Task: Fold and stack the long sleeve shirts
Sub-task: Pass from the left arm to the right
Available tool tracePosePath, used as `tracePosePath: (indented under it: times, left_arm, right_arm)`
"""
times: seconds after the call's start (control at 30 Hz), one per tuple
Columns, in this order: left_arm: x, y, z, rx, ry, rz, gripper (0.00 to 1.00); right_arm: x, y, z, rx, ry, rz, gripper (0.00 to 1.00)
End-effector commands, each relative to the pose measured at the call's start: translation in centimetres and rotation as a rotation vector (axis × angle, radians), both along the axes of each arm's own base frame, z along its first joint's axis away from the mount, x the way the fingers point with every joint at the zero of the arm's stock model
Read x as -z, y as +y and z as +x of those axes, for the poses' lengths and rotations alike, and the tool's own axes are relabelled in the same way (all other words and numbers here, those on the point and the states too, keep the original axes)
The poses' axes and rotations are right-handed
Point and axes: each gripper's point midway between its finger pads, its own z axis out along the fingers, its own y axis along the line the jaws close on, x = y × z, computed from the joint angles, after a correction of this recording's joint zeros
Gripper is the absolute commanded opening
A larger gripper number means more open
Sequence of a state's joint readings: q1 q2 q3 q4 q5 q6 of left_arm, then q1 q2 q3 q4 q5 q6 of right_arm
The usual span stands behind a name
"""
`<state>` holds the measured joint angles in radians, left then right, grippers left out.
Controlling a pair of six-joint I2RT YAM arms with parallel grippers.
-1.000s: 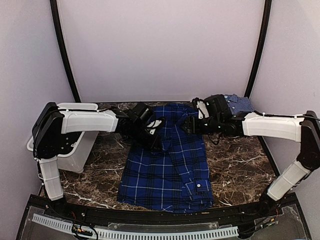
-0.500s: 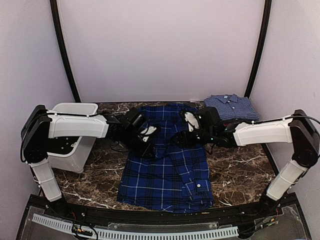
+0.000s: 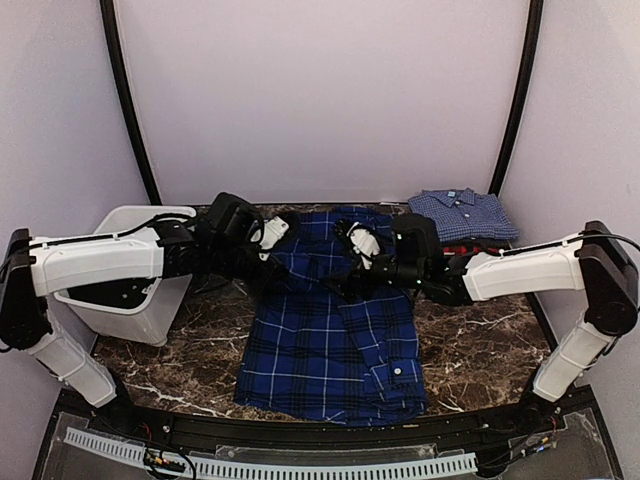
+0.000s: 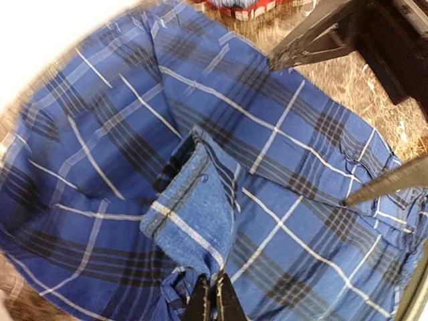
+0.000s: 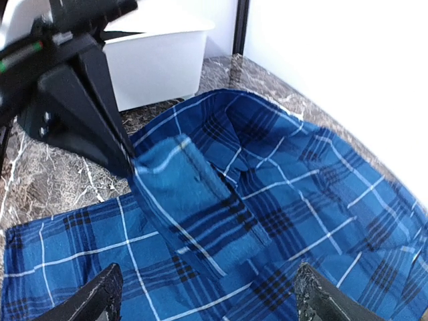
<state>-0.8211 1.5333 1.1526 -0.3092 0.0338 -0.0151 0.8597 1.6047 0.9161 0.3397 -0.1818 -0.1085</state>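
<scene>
Top external view takes in the whole scene: the plaid shirt (image 3: 335, 340) lies spread on the middle of the table (image 3: 475, 335), collar toward the far wall, hem near the arm bases. It is deep blue with black bands and thin white lines, and it is partly folded, with one long edge running down its right half. Both arms reach in over its upper part. A white bin (image 3: 130, 315) stands at the table's left edge. At the far right corner the check shirt (image 3: 462, 213) sits folded, collar up, with a sliver of the red shirt (image 3: 458, 248) showing under it.

The wrist views show what the top view cannot. In the left wrist view, the left gripper (image 4: 212, 284) is pinched tight on a sleeve (image 4: 194, 214) of the plaid shirt, lifted and turned so its paler inside faces up. In the right wrist view, the right gripper (image 5: 208, 294) hangs above the cloth with its fingers spread wide, holding nothing, close to the raised sleeve.

The table is dark brown marble with white veins. The walls (image 3: 320, 100) are plain and pale, and two black curved poles (image 3: 125, 100) rise at the back.
</scene>
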Motion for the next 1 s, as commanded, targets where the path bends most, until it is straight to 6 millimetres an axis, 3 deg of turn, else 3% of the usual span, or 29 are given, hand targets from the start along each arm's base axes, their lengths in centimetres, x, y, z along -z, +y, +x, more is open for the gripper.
tracePosePath:
  times: [0.0,0.13,0.5,0.8,0.97]
  left_arm:
    - [-4.0,0.9,0.6,0.054,-0.268,-0.023,0.0]
    - [-5.3,1.2,-0.1,0.116,-0.41,0.018,0.0]
    - [-7.2,2.3,-2.5,0.175,-0.863,0.189,0.0]
    - [-7.1,2.4,-3.3,0.183,-1.002,0.278,0.0]
    - [-6.7,2.4,-3.3,0.187,-1.021,0.29,0.0]
  right_arm:
    - [-3.7,0.8,-0.4,-0.104,-0.237,0.037,0.86]
    - [-5.2,1.0,-0.6,-0.135,-0.347,0.073,0.88]
    - [-5.4,4.4,-1.6,-0.343,-0.316,0.025,0.88]
    - [-3.4,6.0,-3.0,-0.489,-0.186,-0.011,0.84]
    - [-3.4,6.4,-3.3,-0.513,-0.163,0.001,0.77]
